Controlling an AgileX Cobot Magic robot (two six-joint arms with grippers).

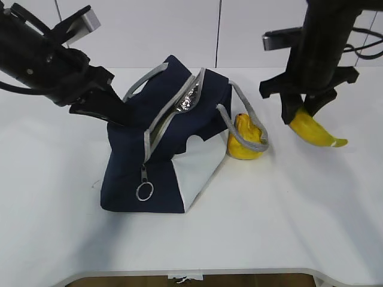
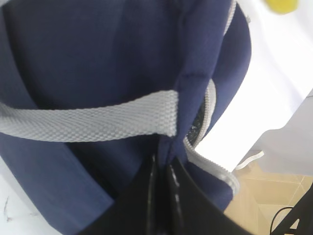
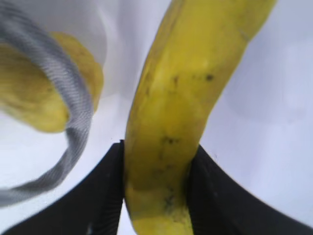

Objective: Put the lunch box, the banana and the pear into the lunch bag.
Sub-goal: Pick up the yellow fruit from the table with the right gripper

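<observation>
A white table (image 1: 72, 227) spreads below both grippers, evenly lit, with soft shadows. Behind the arms stands a white wall (image 1: 155, 30) of panels, with thin vertical seams showing left and right of centre. Beyond the table's edge, past the left gripper, the left wrist view shows a tan floor (image 2: 259, 196) with a dark cable (image 2: 286, 215) lying on it.

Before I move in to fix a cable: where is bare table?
Bare: the wide front strip of the table and the left side beside the lunch bag. Crowded: the right rear, where the pear sits under a handle and the right end effector holds the banana.
</observation>
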